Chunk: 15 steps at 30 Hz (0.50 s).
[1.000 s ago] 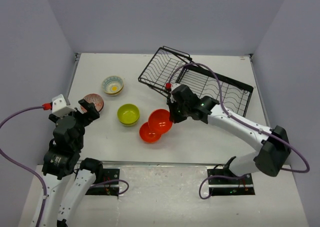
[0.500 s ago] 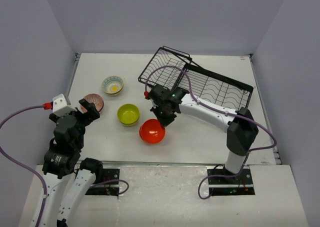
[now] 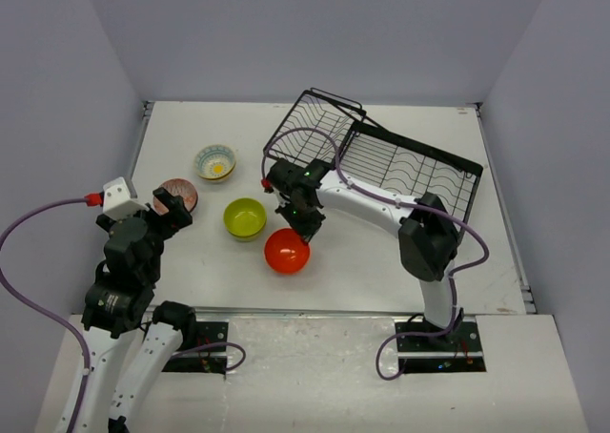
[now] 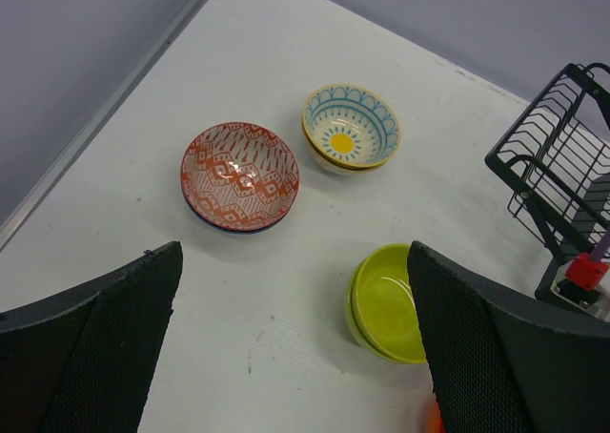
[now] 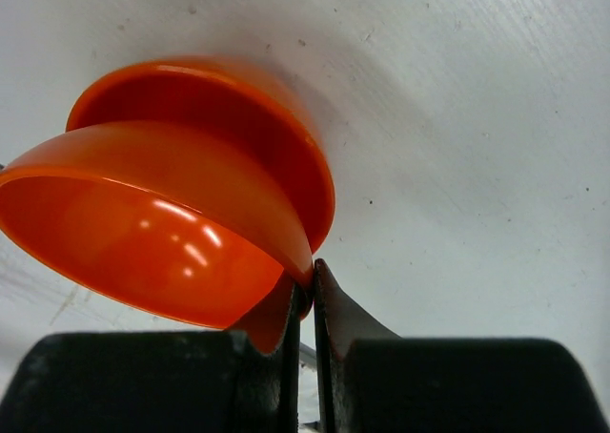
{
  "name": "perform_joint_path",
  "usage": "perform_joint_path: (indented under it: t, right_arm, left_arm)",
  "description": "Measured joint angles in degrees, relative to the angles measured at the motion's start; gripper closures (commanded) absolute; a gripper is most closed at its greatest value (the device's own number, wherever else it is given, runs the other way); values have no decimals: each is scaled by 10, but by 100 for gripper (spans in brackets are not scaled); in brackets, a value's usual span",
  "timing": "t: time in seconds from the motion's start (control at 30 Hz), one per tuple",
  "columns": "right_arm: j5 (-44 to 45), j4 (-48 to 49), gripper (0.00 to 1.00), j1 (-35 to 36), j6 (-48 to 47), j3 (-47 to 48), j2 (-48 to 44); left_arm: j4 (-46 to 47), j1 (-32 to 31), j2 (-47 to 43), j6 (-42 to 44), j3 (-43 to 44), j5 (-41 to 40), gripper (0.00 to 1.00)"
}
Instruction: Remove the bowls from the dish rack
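My right gripper [image 5: 312,282] is shut on the rim of an orange bowl [image 5: 143,233], which rests tilted in a second orange bowl [image 5: 250,118] on the table. In the top view the two show as one orange stack [image 3: 287,250] under the right gripper [image 3: 303,225]. The black dish rack [image 3: 381,161] lies behind, with no bowls visible in it. My left gripper [image 4: 295,357] is open and empty above the table, near a lime green bowl stack [image 4: 386,302], a red patterned bowl [image 4: 240,175] and a floral bowl with a yellow centre [image 4: 351,128].
The rack's near corner [image 4: 562,166] shows at the right of the left wrist view. The lime green bowl [image 3: 245,217] sits just left of the orange stack. The table's left edge [image 3: 141,137] meets the wall.
My right gripper has carried the orange bowl left and down onto the other orange bowl, so the two now overlap as one stack. The left arm has barely moved.
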Motion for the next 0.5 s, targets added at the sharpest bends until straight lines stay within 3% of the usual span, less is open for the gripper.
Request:
perform_joint_path:
  t: [0.27, 0.5]
  right_arm:
    - [3, -11, 92, 0, -2, 18, 39]
    - [4, -16, 71, 0, -7, 34, 43]
  left_arm:
    - [1, 0, 0, 0, 0, 6, 0]
    - [1, 0, 0, 1, 0, 7, 0]
